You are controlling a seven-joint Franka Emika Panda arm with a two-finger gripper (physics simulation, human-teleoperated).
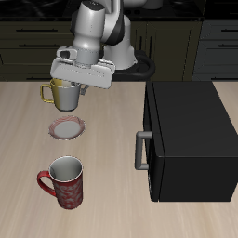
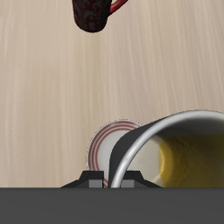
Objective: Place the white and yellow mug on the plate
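Gripper (image 1: 67,82) clamped on white and yellow mug (image 1: 61,94), held off the table, upper left of exterior frame. Plate (image 1: 66,126) directly below mug in frame, bare. Red-patterned mug (image 1: 66,182) lower left. Black microwave (image 1: 191,139) at right.

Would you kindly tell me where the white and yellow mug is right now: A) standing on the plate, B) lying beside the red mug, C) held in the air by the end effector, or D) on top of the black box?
C: the end effector grips the white and yellow mug, lifted clear of the plate.
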